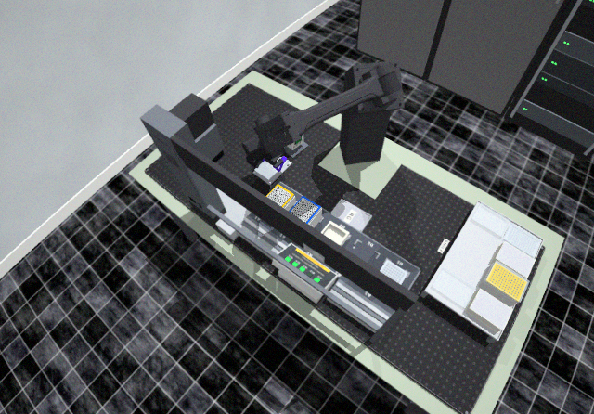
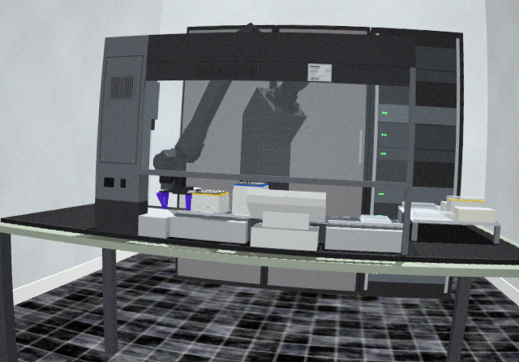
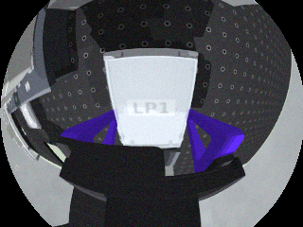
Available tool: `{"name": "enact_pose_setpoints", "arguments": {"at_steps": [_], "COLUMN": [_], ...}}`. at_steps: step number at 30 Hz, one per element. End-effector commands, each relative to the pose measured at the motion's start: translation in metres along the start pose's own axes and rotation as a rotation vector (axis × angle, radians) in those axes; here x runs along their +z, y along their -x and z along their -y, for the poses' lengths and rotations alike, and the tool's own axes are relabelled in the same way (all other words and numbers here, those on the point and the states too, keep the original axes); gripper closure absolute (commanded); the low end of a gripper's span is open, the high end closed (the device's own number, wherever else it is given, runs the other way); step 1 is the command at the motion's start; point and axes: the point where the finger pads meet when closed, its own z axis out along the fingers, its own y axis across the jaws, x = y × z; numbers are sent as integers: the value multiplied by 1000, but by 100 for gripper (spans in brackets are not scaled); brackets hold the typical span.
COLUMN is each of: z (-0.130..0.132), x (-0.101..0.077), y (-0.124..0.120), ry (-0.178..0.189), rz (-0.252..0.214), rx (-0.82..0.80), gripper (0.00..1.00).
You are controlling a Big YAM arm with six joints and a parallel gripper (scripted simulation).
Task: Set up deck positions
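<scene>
My gripper (image 3: 151, 113) (image 2: 176, 208) is at LP1, its purple fingers on the two long sides of a clear, flat lid (image 3: 151, 78) (image 1: 266, 172). It is shut on the lid. The LP1 label (image 3: 151, 108) shows through the lid; whether the lid touches LP1's base is hard to tell. On the deck, a pale plate (image 1: 394, 272) (image 2: 375, 218) is at D1, with no lid visible. D2 (image 1: 368, 252) is empty. A cream open reservoir (image 1: 335, 233) is at D3. A blue-rimmed tip rack (image 1: 305, 209) (image 2: 250, 199) is at D4, a yellow-rimmed one (image 1: 279, 195) (image 2: 209, 201) at D5, both uncovered.
The white shelf (image 1: 468, 251) at the right holds clear flat covers, a pale plate (image 1: 522, 239), a yellow rack (image 1: 507, 280) and a white box-like item (image 1: 490, 311). The regrip nest RG (image 1: 360, 217) is beside the deck. A dark beam (image 1: 295, 217) spans over the deck.
</scene>
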Motion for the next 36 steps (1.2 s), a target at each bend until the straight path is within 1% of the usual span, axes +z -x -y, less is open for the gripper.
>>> {"name": "enact_pose_setpoints", "arguments": {"at_steps": [1,4,8,13,14,17,22,25,26,36], "z": [-2,2,-2,0,1,-2,1,-2,2,2], "x": [7,6,8,9,6,11,11,13,4,4], "y": [-1,-1,0,-1,4,0,1,1,2,2], "ry": [0,-4,0,-2,-4,0,-4,-1,-6,-6], "rz": [-3,3,-2,2,6,0,4,1,8,8], "rx": [1,6,0,3,3,-1,3,-1,4,4], "gripper": [100,100,100,100,100,100,100,100,100,100]}}
